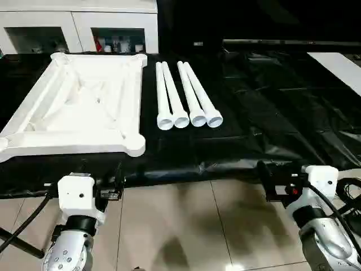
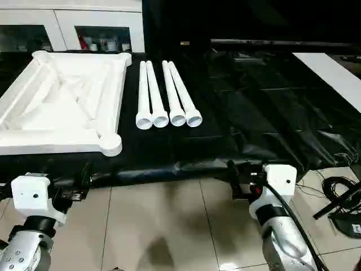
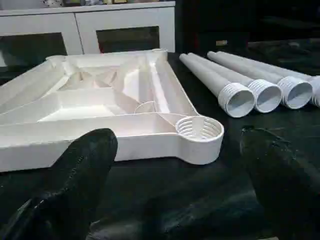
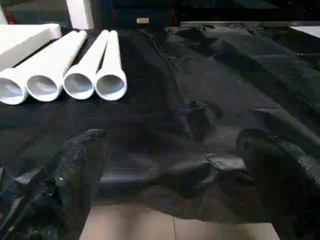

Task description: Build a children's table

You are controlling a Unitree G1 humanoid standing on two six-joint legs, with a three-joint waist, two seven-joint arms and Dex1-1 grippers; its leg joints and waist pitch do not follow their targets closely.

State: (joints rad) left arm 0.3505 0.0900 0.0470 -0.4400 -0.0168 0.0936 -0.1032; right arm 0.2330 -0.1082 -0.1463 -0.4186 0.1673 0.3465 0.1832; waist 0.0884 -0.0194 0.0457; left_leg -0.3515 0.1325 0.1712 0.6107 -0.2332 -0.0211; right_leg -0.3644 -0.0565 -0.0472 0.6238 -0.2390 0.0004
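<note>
White plastic tabletop: the rectangular white plastic tabletop [image 1: 79,104] lies upside down on the black plastic sheet [image 1: 271,107], its ribbed underside facing up, on the robot's left side.
Corner sockets: the round threaded corner socket [image 3: 199,127] nearest to the left arm is empty; the other corners that can be seen also carry no leg.
Legs: the four long white tapered tubular legs [image 1: 186,96] lie side by side, touching or almost touching, just beside the right edge of the tabletop, with their wide threaded open ends toward the robot.
Left gripper: the left gripper [image 3: 175,185] has its two black fingers [image 3: 85,170] spread wide apart and grasps nothing; it waits near the front edge of the sheet and looks toward the near socket.
Right gripper: the right gripper [image 4: 170,185] is also spread wide with nothing between the fingers; it points at the bare sheet, to the right of the legs.
Background: a white cabinet with glass doors [image 1: 79,28] stands behind the tabletop.
Progress: by judgement, the task is at the very beginning. All parts are laid out, but no leg is picked or screwed in.
What is left: all four legs must be lifted, set upright into the sockets and turned until tight; then probably the table is turned onto its legs.
</note>
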